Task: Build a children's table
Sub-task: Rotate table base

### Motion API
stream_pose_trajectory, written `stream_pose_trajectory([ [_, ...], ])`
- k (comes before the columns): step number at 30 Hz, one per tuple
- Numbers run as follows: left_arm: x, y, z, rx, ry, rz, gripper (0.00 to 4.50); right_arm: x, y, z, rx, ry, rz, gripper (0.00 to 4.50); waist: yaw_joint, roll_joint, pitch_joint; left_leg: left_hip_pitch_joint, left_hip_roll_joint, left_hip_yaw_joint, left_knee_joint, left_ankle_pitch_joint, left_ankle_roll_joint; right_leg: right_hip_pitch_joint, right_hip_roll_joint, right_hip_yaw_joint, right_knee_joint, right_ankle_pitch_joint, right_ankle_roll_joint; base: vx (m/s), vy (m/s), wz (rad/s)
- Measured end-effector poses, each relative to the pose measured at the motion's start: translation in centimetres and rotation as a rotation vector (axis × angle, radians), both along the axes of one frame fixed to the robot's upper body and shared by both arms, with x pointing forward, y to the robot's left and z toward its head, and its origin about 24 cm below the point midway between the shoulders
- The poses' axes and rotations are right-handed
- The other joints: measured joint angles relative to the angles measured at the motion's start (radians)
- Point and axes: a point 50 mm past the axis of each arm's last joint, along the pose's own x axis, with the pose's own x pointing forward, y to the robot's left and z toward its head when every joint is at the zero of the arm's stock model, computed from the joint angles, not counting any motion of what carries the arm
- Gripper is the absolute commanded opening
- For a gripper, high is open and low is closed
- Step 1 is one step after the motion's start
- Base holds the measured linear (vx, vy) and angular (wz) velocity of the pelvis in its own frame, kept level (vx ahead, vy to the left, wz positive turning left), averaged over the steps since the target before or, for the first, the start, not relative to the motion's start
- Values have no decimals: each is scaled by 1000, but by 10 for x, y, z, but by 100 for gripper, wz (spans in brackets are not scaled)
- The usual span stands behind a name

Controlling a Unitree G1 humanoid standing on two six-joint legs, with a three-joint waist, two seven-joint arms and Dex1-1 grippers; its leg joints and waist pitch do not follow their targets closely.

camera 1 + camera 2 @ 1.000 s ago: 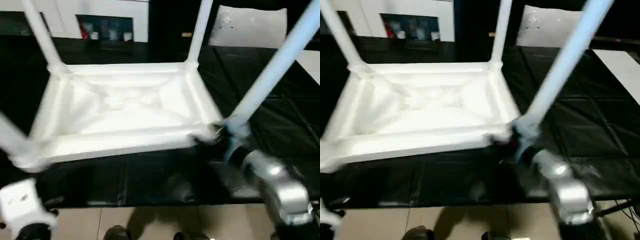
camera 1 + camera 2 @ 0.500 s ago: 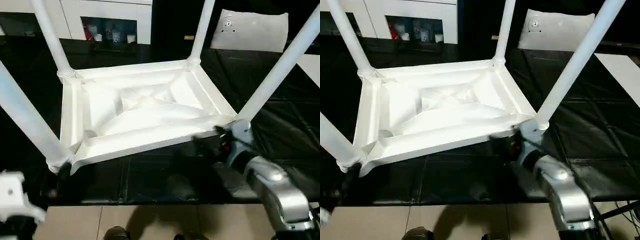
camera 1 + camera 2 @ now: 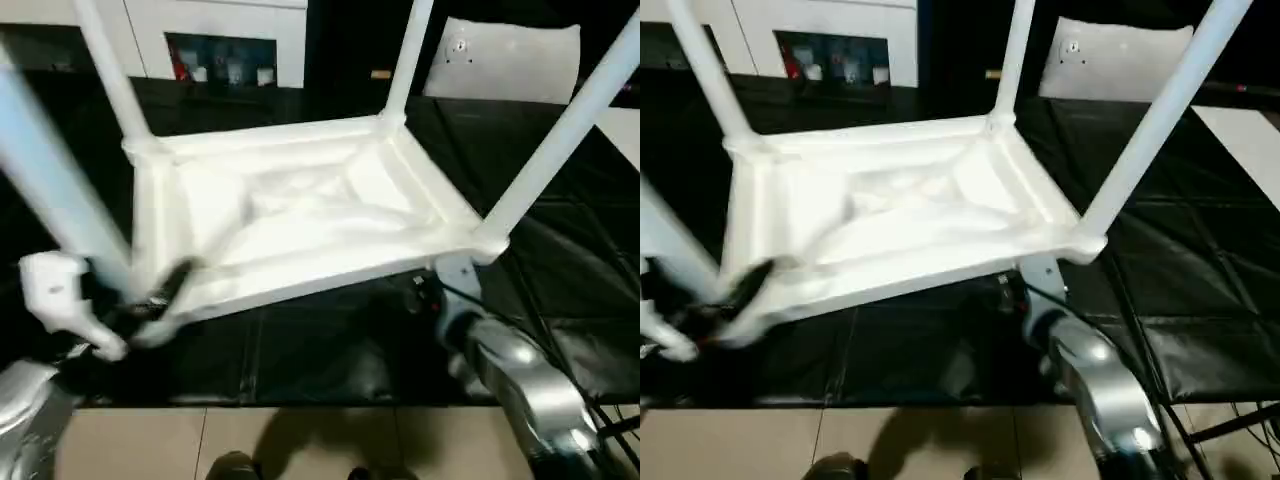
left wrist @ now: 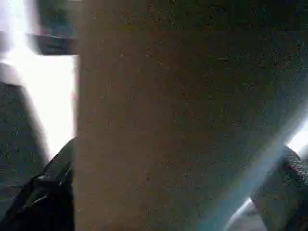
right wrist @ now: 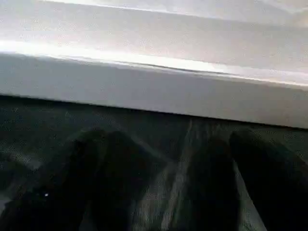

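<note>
Left eye view: the children's table (image 3: 300,215) lies upside down on the black-covered bench (image 3: 560,260), four legs pointing up. The left gripper (image 3: 150,295) straddles the near left leg (image 3: 55,190), fingers wide; whether it grips I cannot tell. The right gripper (image 3: 415,290) is spread open just in front of the near rim.
</note>
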Motion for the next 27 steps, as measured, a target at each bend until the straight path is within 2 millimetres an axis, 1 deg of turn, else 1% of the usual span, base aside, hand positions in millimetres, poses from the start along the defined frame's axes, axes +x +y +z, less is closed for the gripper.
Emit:
stream_pose_trajectory([
  [3,-2,-22,-3,-46,34,-161,446,11,9,0,23,2,5,450,-6,-2,-1,0,1,2,-1,1,-1,-1,0,0,1,1,0,0,0,0],
  [4,-4,-33,-4,-64,49,-226,446,15,14,1,26,1,13,450,-8,-3,-2,0,1,3,-1,2,-1,-1,0,0,1,1,0,0,0,0],
  [6,-7,-43,-5,-87,65,-294,446,19,17,-2,29,11,10,450,-11,-6,-3,0,2,3,-2,3,-2,-3,1,0,2,1,0,0,0,0],
  [8,-10,-53,-5,-100,85,-364,446,25,23,-2,34,15,11,450,-28,-13,-7,-1,2,4,-4,5,-4,-6,1,1,3,2,-1,0,0,0],
  [9,-10,-59,-4,-104,91,-390,446,27,24,-3,35,21,11,450,-33,-16,-9,-2,2,5,-6,6,-4,-8,1,2,4,2,-1,0,0,0],
  [11,-12,-73,-5,-121,101,-454,446,30,28,-3,34,25,18,450,-41,-22,-11,-2,3,5,-7,7,-5,-8,3,2,5,2,-1,0,0,0],
  [13,-12,-86,-4,-145,104,-507,446,31,32,-3,34,23,34,450,-46,-23,-10,-3,5,6,-7,8,-7,-9,4,2,7,2,-1,0,0,0],
  [16,-8,-103,1,-173,77,-573,446,32,39,-3,40,18,61,450,-50,-24,-10,-3,6,6,-8,9,-9,-10,5,2,10,2,-1,0,0,0],
  [18,-6,-111,3,-186,70,-603,446,34,43,-2,37,13,72,450,-51,-24,-10,-3,7,6,-8,10,-9,-10,6,2,11,2,-1,0,0,0],
  [21,-2,-124,5,-202,64,-653,446,34,47,-1,41,1,83,450,-50,-24,-10,-3,8,6,-7,11,-9,-10,7,2,12,2,-2,0,0,0],
  [24,6,-138,7,-214,53,-696,446,35,50,-1,41,-13,100,450,-47,-24,-10,-3,8,6,-7,12,-9,-10,7,2,12,3,-3,0,0,0],
  [27,16,-151,10,-219,26,-714,446,36,54,-2,53,-18,112,450,-50,-24,-10,-2,8,6,-7,12,-10,-10,7,3,12,4,-5,0,0,0],
])
